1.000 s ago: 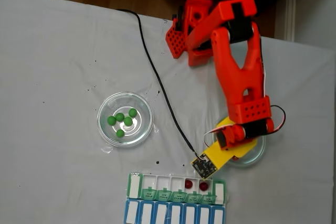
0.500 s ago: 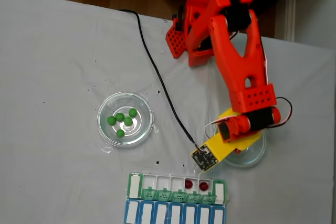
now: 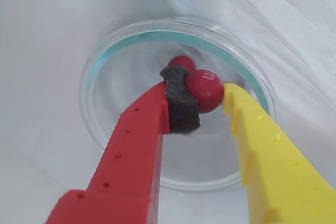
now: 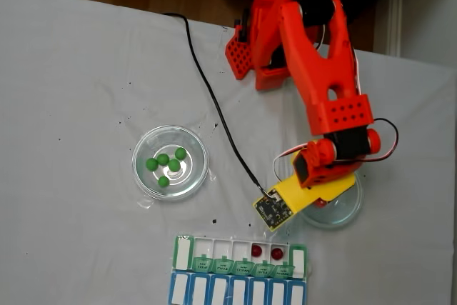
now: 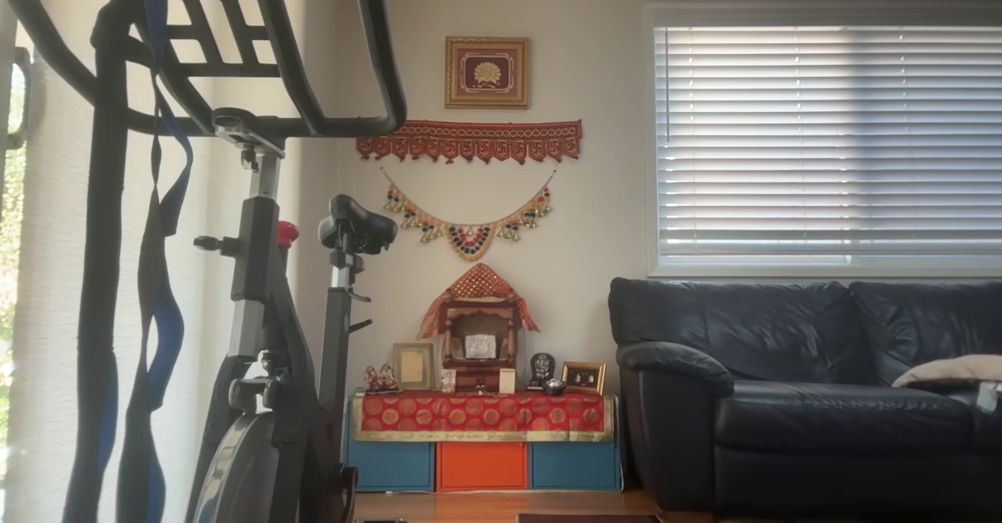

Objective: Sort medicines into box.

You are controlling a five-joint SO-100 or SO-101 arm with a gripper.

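Note:
In the wrist view my gripper (image 3: pixel 205 97) reaches into a clear glass dish (image 3: pixel 126 72), its red finger's dark foam pad (image 3: pixel 181 103) and its yellow finger (image 3: pixel 252 129) pressed on either side of a dark red ball (image 3: pixel 206 88). A second red ball (image 3: pixel 181 61) lies just behind it. From above, the gripper (image 4: pixel 323 192) hangs over that right dish (image 4: pixel 346 212). Several green balls (image 4: pixel 166 164) sit in the left dish (image 4: pixel 137 176). The box (image 4: pixel 239 280) lies at the front edge with two red balls (image 4: pixel 256 250) in its open row.
A black cable (image 4: pixel 214 105) runs across the grey cloth from the back to the wrist camera board (image 4: pixel 271 210). The orange arm base (image 4: pixel 250 41) stands at the back. The other view shows a living room with an exercise bike (image 5: pixel 266 311) and a sofa (image 5: pixel 806 398).
In the fixed view the wrist and camera board have shifted up and slightly left over the right dish, and the upper arm has leaned back. Dishes, balls and box have not moved.

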